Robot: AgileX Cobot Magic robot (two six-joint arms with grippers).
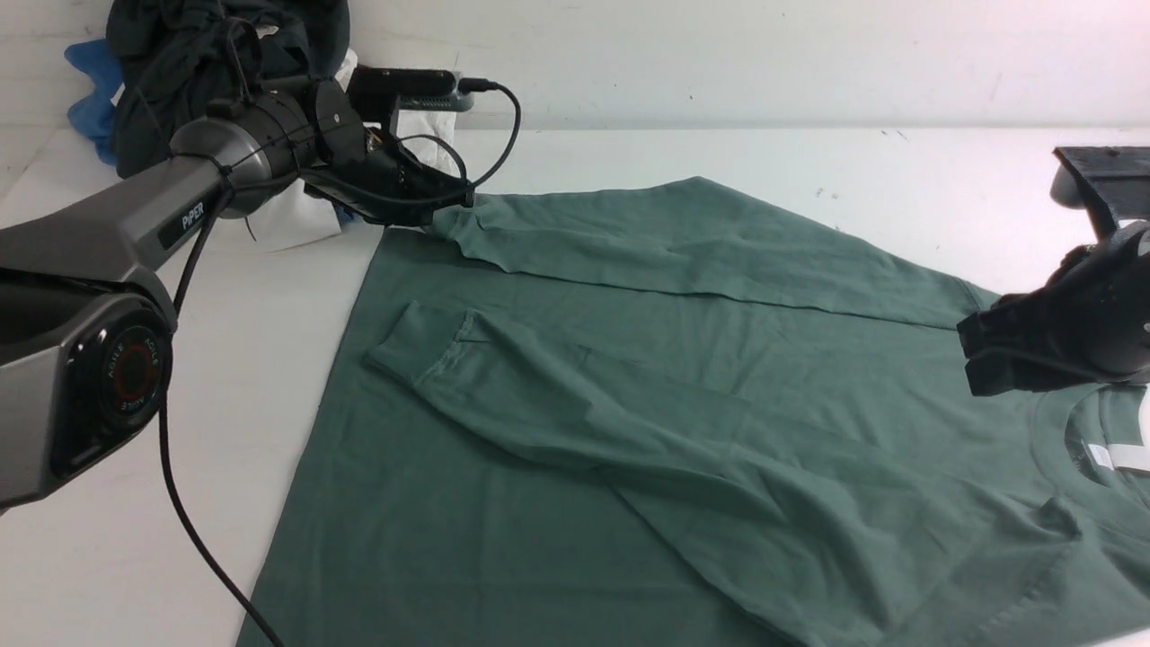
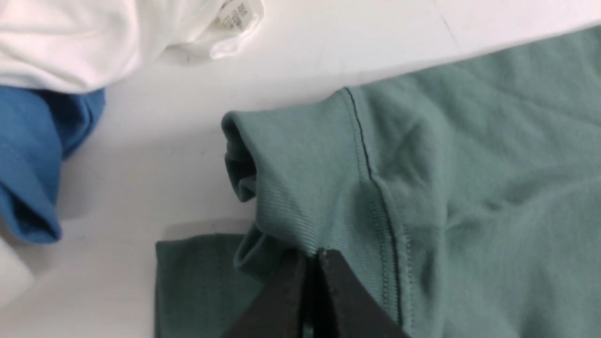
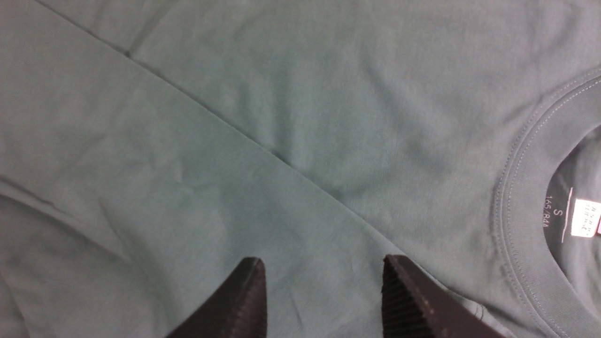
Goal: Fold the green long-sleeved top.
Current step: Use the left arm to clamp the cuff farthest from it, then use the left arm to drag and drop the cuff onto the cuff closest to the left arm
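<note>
The large sage-green long-sleeved knit top [image 1: 629,377] lies spread flat on the white table [image 1: 225,377], filling the centre and lower right of the front view. Its ribbed crew neck [image 3: 521,211] and white neck label [image 1: 1114,456] lie at the right edge, and its hem runs down the left side. Both sleeves are laid inward across the body. The far sleeve [image 1: 683,247] runs along the upper edge of the cloth, and the near sleeve [image 1: 557,404] crosses the middle on a slant. The sleeve stage appears still under way, while the body lies at full length, so the folds of the body appear to remain.

At the garment's upper-left corner the left pincer [image 1: 449,202] has its jaws pressed together on the ribbed cuff [image 2: 291,197] of the far sleeve. The wrist view shows the cloth pinched between the tips. The right pincer [image 1: 975,355] hovers over the shoulder region beside the neck, its jaws well apart and empty, with cloth showing between them in its wrist view.

Beyond the corner, in the upper left of the frame, lie a very dark garment [image 1: 180,54], a blue garment [image 2: 28,155] and a white garment [image 2: 70,42]. All three are clear of the top.
</note>
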